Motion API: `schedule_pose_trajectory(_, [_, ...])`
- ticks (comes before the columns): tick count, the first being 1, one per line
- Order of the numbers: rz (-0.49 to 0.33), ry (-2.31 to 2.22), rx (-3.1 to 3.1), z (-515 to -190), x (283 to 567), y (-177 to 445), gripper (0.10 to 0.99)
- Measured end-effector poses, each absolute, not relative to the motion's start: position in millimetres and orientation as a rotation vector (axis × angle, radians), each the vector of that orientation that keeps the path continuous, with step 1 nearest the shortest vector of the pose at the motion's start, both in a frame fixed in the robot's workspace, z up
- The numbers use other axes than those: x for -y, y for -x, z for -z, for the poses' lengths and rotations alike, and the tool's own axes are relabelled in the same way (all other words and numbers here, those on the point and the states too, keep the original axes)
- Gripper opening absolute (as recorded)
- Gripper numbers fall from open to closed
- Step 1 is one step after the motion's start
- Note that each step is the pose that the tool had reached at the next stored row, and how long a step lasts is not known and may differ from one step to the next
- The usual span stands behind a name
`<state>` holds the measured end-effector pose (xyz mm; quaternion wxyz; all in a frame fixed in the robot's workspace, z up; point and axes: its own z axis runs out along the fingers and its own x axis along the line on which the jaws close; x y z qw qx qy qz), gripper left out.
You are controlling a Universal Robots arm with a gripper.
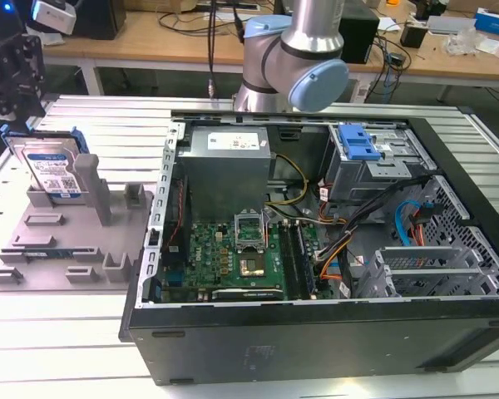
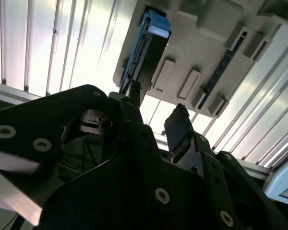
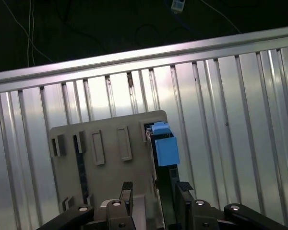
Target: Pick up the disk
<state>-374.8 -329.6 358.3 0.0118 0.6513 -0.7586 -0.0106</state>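
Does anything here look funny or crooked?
Nothing looks spilled or broken. The oddest thing is the disk: it stands on its edge in the grey tray, not lying flat. The open tool hangs above it. The computer case lies on its side with its cover off.

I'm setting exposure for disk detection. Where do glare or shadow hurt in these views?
Exterior view: even light, the disk plainly lit. Second wrist view: glare whitens the table, and the gripper is dark against it. First wrist view: the table's slats shine, the background is black, the disk's blue end stands out.
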Motion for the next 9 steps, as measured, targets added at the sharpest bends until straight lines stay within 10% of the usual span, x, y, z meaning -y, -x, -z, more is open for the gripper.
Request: schedule_pose_trajectory(9, [-0.012,-2.118,2.329,-357.0,324.8,377.0,0.482])
